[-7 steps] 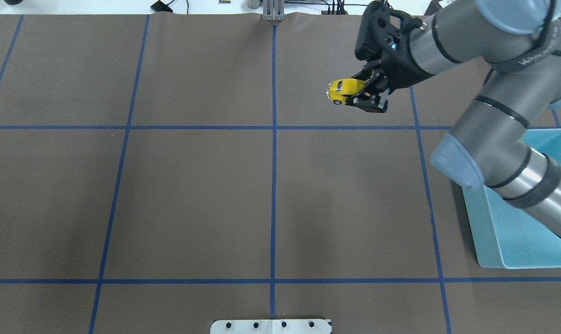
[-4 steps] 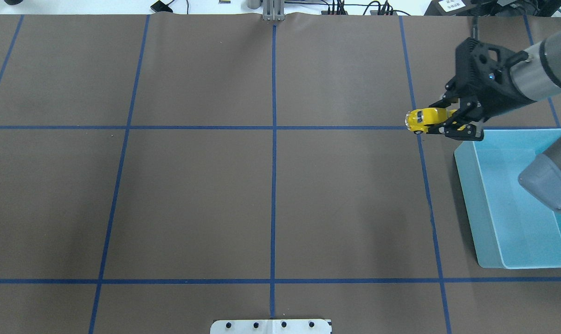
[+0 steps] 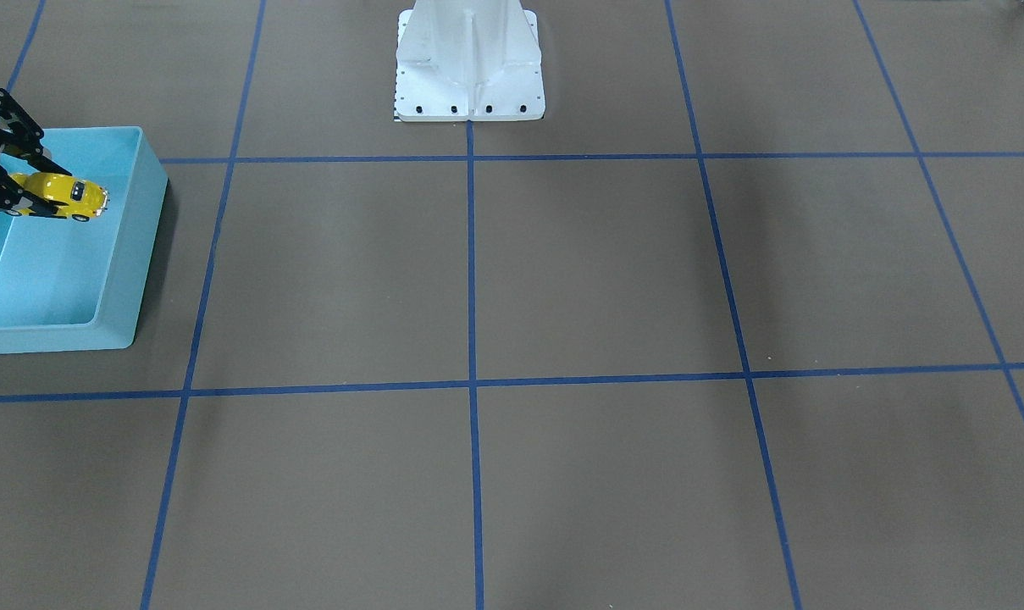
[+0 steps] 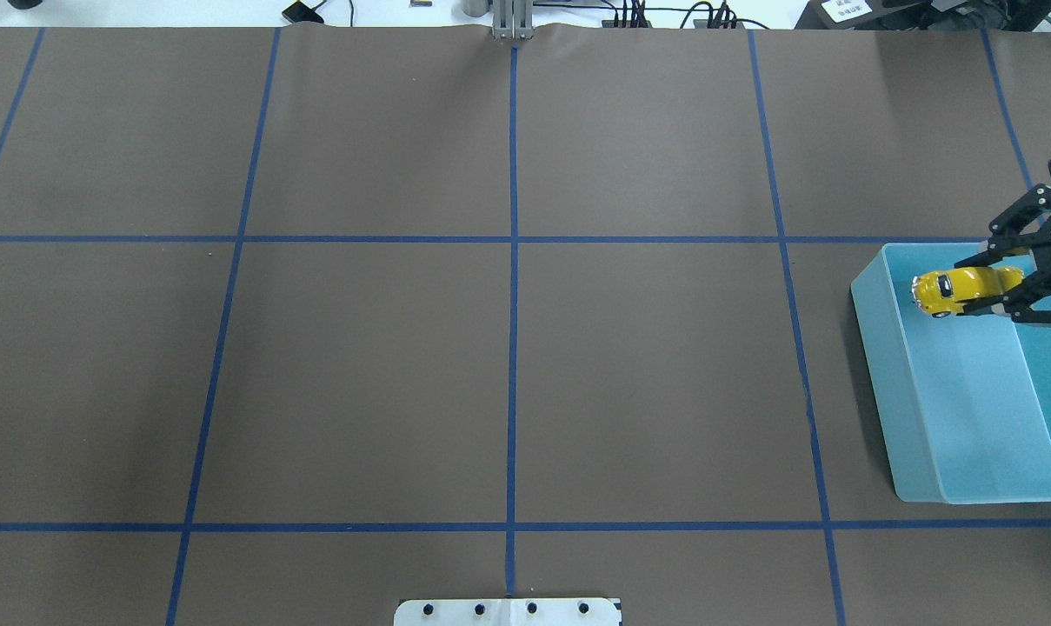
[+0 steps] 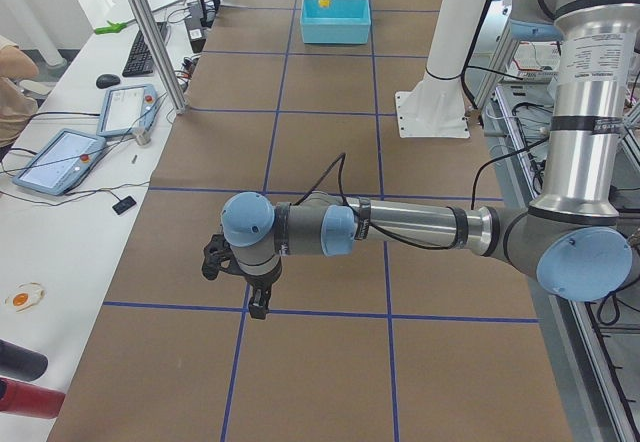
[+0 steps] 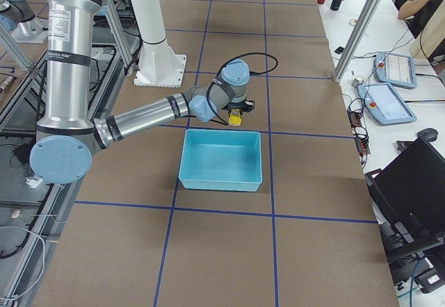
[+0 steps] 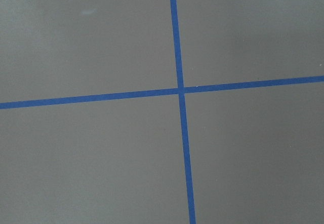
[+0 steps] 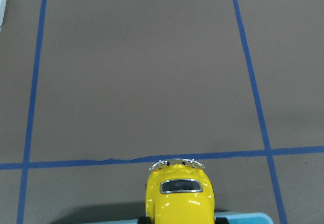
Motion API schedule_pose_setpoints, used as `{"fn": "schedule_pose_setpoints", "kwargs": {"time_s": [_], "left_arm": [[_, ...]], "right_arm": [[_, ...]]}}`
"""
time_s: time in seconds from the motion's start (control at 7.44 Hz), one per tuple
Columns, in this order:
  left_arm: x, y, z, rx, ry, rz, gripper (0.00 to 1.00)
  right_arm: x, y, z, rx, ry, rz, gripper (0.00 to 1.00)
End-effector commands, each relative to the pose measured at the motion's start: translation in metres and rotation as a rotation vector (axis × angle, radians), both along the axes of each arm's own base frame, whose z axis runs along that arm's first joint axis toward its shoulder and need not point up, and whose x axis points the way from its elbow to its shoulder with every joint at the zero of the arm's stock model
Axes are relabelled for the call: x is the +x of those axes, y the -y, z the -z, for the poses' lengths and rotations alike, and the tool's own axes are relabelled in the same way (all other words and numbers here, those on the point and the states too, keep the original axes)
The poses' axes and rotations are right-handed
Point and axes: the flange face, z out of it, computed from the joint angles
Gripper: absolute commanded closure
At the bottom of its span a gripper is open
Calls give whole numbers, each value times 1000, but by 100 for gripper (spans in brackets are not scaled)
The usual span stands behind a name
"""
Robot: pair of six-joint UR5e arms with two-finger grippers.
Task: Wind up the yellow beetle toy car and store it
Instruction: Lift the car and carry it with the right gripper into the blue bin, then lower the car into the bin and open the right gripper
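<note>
The yellow beetle toy car (image 4: 960, 290) hangs in the air over the far end of the light blue bin (image 4: 874, 365), held by its rear. My right gripper (image 4: 984, 289) is shut on it. The front-facing view shows the car (image 3: 61, 195) in the gripper (image 3: 39, 191) above the bin's (image 3: 135, 246) inner floor. In the right wrist view the car (image 8: 179, 197) points away over the bin's rim. My left gripper (image 5: 242, 284) hovers low over bare table in the exterior left view only; I cannot tell whether it is open or shut.
The brown mat carries blue tape grid lines. The robot's white pedestal (image 3: 469, 59) stands at the table's middle near edge. Monitors and pendants (image 5: 60, 157) lie off the table on the operators' side.
My right gripper has carried the car to the right and toward the robot, from above the open mat to above the bin's far end. Its grip stays shut.
</note>
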Motion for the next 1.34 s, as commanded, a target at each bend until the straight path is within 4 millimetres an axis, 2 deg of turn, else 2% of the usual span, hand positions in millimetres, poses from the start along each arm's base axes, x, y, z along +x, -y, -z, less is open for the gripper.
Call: {"fn": "schedule_pose_setpoints", "kwargs": {"time_s": [0.0, 0.27, 0.54, 0.94, 1.21], "left_arm": [[0, 0, 0, 0, 0, 0, 0], [0, 0, 0, 0, 0, 0, 0], [0, 0, -1, -2, 0, 0, 0], [0, 1, 1, 1, 0, 0, 0], [0, 1, 0, 0, 0, 0, 0]], "right_arm": [[16, -31, -59, 44, 26, 8, 100], [20, -31, -117, 95, 51, -1, 100], [19, -28, -159, 107, 62, -2, 100], [10, -11, -191, 87, 58, 7, 100], [-7, -6, -192, 73, 64, 39, 100]]}}
